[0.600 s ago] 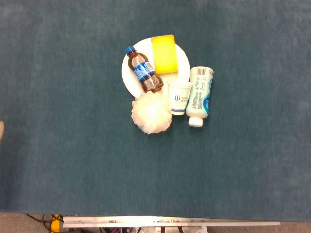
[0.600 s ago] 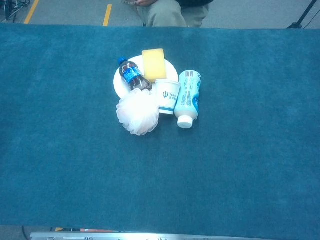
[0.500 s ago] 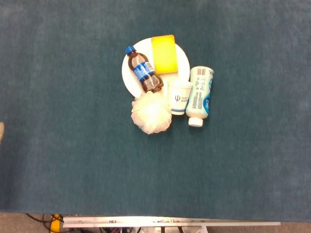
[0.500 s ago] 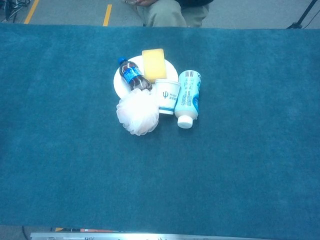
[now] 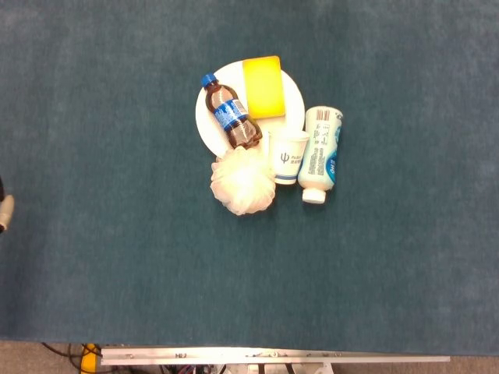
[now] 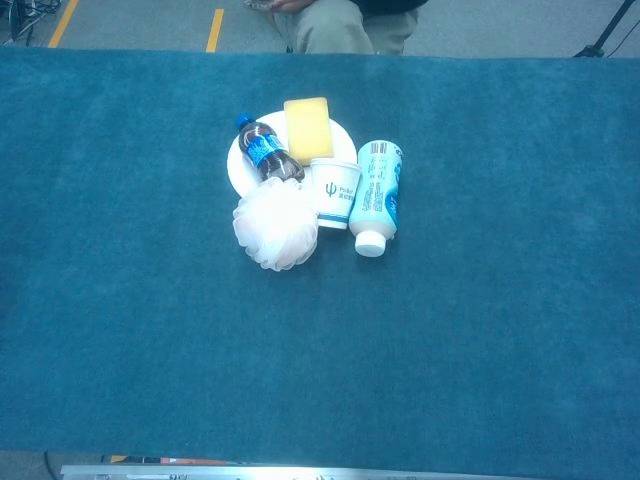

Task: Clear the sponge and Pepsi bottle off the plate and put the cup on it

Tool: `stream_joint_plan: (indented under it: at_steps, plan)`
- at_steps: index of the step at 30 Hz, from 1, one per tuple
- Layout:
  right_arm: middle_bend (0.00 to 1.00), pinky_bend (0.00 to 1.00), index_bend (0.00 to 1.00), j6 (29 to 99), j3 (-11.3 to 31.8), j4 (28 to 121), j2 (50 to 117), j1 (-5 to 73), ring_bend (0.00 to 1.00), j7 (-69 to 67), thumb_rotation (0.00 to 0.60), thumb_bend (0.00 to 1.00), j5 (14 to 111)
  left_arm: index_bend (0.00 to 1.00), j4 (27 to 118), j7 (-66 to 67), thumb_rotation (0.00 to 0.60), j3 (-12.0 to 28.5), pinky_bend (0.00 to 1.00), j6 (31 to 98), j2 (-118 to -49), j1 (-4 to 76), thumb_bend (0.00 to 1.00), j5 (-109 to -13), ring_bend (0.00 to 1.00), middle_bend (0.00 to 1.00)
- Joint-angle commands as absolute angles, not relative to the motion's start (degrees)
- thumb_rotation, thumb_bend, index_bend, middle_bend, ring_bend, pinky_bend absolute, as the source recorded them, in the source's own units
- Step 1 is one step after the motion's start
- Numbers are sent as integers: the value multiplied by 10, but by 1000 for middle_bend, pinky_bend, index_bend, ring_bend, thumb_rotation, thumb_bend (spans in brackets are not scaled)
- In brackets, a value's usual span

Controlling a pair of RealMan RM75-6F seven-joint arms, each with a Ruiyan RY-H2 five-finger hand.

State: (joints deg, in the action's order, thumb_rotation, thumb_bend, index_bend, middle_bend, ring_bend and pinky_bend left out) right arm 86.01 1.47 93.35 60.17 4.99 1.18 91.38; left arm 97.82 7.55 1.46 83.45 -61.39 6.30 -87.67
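Meanwhile only a sliver of the left hand (image 5: 4, 209) had crept further in at the tabletop's left edge, its fingers unreadable, the right hand unseen, while the sponge (image 5: 263, 86) and Pepsi bottle (image 5: 231, 115) lay untouched on the plate (image 5: 209, 117).

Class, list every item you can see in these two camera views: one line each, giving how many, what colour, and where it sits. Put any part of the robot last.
plate: one, white, far middle of the table.
sponge: one, yellow, lying on the plate's far right part.
Pepsi bottle: one, dark cola, blue cap and label, lying across the plate's left side.
cup: one, white with blue print, lying on its side at the plate's near right edge.
bath pouf: one, white, just nearer than the plate, left of the cup.
lotion bottle: one, white and blue, lying right of the cup.
table: one, teal cloth.
person: one, beige trousers, beyond the table.
robot part: one, pale, left edge of head view; unclear.
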Motion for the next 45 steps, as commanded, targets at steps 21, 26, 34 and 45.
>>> stream_joint_plan:
  at_steps: [21, 26, 34, 45]
  plan:
    - [399, 279, 333, 864, 54, 946, 600, 63, 259, 13, 600, 61, 881, 171, 997, 45, 600, 32, 205, 582, -660, 260, 321, -909, 230, 230]
    - [399, 279, 333, 859, 55, 936, 601, 65, 259, 4, 600, 61, 875, 71, 1000, 75, 540, 43, 205, 538, -697, 293, 294, -868, 162, 164]
    - [399, 279, 333, 853, 55, 920, 603, 64, 259, -10, 600, 61, 864, 0, 1013, 124, 357, 51, 205, 492, -737, 330, 272, -803, 72, 50]
    - [399, 279, 333, 845, 53, 906, 604, 62, 259, -25, 600, 61, 856, 0, 942, 115, 512, 48, 205, 485, -830, 363, 272, -800, 73, 43]
